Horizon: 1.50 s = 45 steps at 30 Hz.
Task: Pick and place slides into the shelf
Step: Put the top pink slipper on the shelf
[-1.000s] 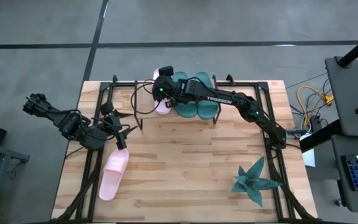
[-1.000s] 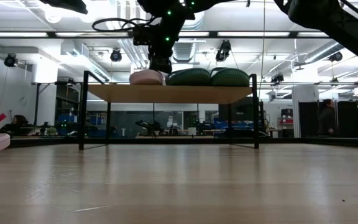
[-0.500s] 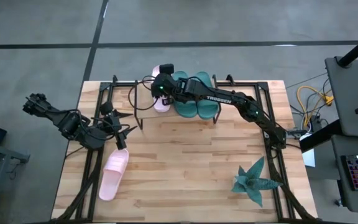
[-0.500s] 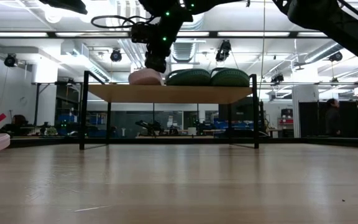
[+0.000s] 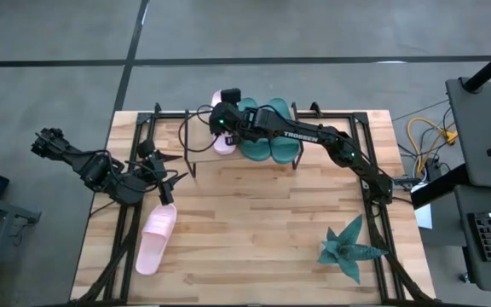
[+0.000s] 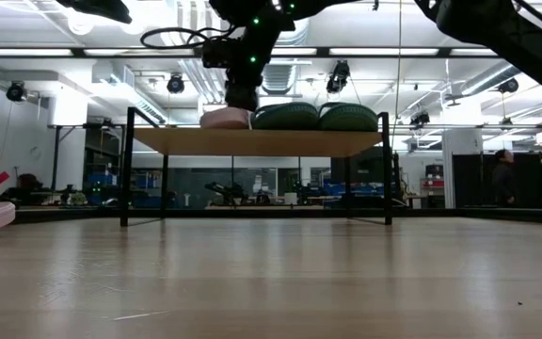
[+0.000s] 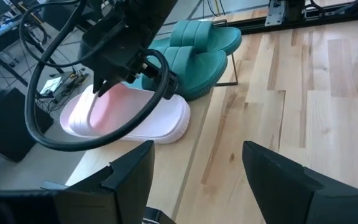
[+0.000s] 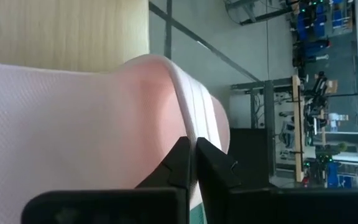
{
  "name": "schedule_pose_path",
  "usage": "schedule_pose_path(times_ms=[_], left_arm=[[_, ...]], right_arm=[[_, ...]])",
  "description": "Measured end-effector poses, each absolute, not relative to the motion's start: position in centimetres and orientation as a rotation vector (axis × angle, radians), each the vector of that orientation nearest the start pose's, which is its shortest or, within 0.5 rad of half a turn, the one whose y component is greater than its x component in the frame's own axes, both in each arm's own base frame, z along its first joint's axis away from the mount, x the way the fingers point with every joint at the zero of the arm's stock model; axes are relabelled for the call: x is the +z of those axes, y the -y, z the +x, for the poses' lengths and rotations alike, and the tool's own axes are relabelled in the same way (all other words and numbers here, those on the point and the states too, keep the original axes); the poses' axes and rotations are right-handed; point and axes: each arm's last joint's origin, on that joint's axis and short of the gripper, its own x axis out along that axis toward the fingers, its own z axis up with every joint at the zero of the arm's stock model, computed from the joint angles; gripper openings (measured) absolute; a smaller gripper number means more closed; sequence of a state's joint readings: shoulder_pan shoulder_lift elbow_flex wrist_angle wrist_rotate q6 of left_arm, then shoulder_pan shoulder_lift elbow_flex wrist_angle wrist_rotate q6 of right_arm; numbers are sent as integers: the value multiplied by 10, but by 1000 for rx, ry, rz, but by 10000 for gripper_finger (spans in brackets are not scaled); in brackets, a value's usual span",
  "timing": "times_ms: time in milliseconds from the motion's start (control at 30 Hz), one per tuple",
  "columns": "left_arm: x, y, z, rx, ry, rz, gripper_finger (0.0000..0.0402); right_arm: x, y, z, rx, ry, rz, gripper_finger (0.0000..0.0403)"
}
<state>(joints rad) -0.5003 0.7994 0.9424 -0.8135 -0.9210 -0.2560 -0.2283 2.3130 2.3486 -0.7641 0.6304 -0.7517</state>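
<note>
The right gripper [image 5: 221, 128] is pinched shut on the pink slide's [image 5: 221, 141] strap at the shelf's [image 6: 252, 141] left end, beside the green pair [image 5: 268, 141].

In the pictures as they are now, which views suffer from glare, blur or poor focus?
Low view: bright ceiling lights behind leave the shelf backlit. Right wrist view: the pink slide fills the lower left of the picture, soft from closeness. High view: evenly lit and sharp.

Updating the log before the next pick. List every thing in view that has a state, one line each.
Pink slide on the shelf: on the board, strap pinched by the right hand.
Pink slide on the table: lying loose, not held.
Teal slides: side by side on the shelf.
Shelf: upright, three slides on top.
Right hand: shut on the strap.
Left hand: open, empty.
</note>
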Motion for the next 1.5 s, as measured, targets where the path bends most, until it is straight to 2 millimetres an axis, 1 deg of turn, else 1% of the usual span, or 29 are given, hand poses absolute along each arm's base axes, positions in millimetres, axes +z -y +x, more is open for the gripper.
schedule_pose_path(times_ms=[67, 167, 467, 533, 633, 833, 933, 1033, 1100, 1267, 1367, 1500], left_arm=[[334, 45, 131, 464, -453, 194, 228], [334, 45, 131, 464, -453, 194, 228], [334, 45, 131, 464, -456, 196, 228], [334, 45, 131, 464, -456, 196, 228], [334, 45, 131, 464, -457, 197, 228], [334, 45, 131, 464, -457, 197, 228], [334, 45, 131, 464, -457, 197, 228], [334, 45, 130, 463, -457, 197, 228], [334, 44, 128, 460, -459, 196, 228], [335, 40, 121, 457, -461, 173, 228], [334, 37, 115, 465, -468, 137, 228], [332, 34, 109, 477, -483, 107, 228]], right_arm=[[306, 131, 492, -507, -1019, -823, 17], [306, 131, 491, -504, -1024, -824, 39], [303, 129, 488, -494, -1070, -815, 143], [305, 126, 488, -521, -1077, -831, 157], [311, 119, 486, -529, -1084, -877, 167], [332, 103, 481, -534, -1018, -876, 166], [341, 92, 477, -536, -980, -819, 159], [348, 76, 467, -424, -967, -710, 149], [348, 64, 464, -351, -966, -649, 140], [338, 35, 463, -263, -1021, -656, 116], [325, 19, 466, -223, -1053, -702, 108], [309, 0, 469, -224, -1089, -803, 101]])
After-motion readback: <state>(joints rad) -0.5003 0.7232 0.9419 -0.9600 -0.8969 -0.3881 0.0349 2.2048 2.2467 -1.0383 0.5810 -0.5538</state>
